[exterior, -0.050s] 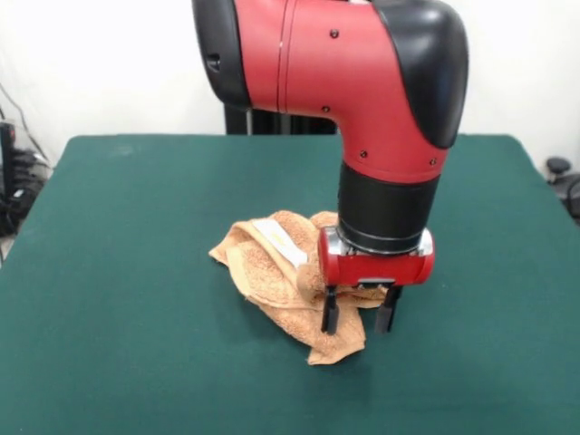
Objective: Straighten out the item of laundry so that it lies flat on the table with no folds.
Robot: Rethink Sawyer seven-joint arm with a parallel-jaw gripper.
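Note:
The item of laundry (272, 272), an orange-tan terry towel, lies crumpled in a heap near the middle of the green table (118, 299). Its folds overlap, and a white label (281, 241) shows on top. A pointed corner of the towel reaches toward the front edge. My gripper (357, 328) hangs straight down over the towel's right part, open. One finger (330, 314) stands over the cloth. The other finger (388, 311) is just off the towel's right edge, above the felt. Nothing is held between them. The red wrist hides part of the towel behind it.
Green felt surrounds the towel on all sides. Dark cables and gear (14, 181) sit beyond the table's left edge, and a black object (562, 181) sits off its right edge. A white wall stands behind.

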